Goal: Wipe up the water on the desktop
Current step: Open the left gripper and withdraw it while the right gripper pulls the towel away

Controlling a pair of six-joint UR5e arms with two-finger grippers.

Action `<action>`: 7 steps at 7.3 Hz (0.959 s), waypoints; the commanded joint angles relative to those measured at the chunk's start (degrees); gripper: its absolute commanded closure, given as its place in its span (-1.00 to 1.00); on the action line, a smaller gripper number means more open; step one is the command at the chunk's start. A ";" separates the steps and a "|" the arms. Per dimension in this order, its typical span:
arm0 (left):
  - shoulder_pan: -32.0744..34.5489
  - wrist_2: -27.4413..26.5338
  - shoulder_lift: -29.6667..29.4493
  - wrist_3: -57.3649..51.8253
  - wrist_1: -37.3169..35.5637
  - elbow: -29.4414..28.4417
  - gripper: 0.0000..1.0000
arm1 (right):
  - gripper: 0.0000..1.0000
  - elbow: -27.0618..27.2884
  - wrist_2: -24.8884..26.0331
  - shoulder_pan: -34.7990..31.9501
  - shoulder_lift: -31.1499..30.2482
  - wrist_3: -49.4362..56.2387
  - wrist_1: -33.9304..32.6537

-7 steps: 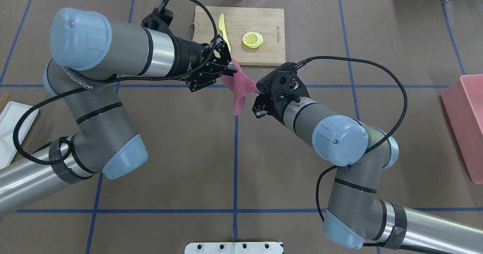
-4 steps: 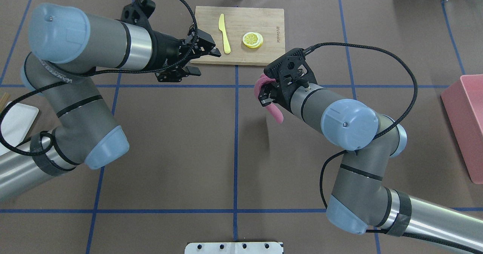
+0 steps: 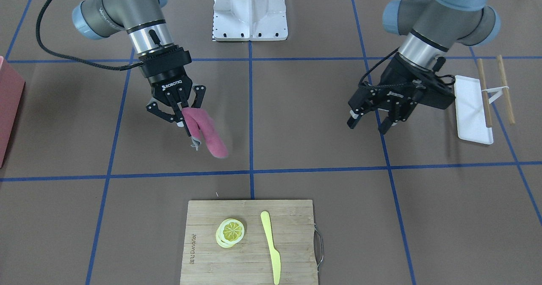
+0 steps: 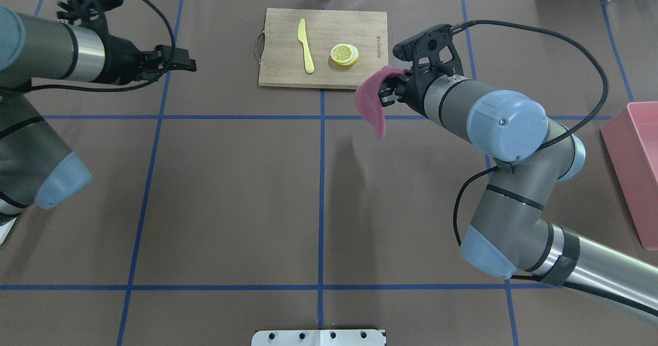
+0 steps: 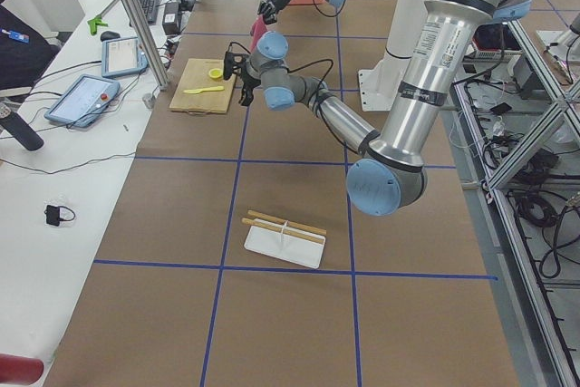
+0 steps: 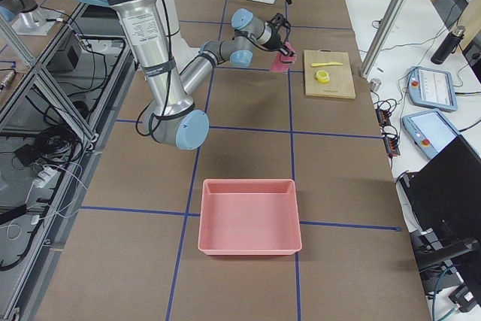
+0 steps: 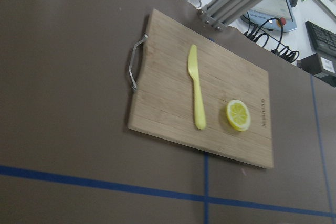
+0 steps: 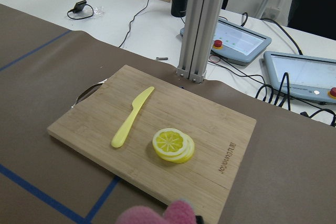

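Note:
The desktop is a brown surface crossed by blue tape lines; no water shows on it in any view. My right gripper is shut on a pink cloth and holds it in the air just right of the centre line, near the cutting board's near right corner. The cloth hangs down from the gripper in the front view, and its edge shows at the bottom of the right wrist view. My left gripper is open and empty at the far left, also seen in the front view.
A bamboo cutting board at the far centre carries a yellow knife and lemon slices. A pink bin stands at the right edge. A white tray with chopsticks lies on the robot's left.
My left gripper has let go of the cloth and drawn back to the far left. My right gripper has kept the cloth and carried it up, farther away and to the right.

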State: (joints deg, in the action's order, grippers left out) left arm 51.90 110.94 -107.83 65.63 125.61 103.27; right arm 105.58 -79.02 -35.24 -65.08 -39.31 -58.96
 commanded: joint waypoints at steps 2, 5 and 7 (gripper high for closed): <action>15.79 6.54 7.70 -35.88 -9.29 0.01 -0.97 | 1.00 0.24 -7.54 -7.02 -0.31 0.46 -5.18; 35.66 8.14 6.42 -72.94 -37.63 -0.26 -0.97 | 1.00 0.41 -11.33 -8.80 -0.66 0.12 -13.51; 45.09 20.83 6.58 -81.91 -42.89 -9.68 -0.97 | 1.00 0.41 -14.21 -8.53 -1.79 -1.37 -19.58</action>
State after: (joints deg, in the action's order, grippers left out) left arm 91.15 124.84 -101.22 -8.95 86.42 99.53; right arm 105.98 -90.96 -43.87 -66.05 -39.64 -74.83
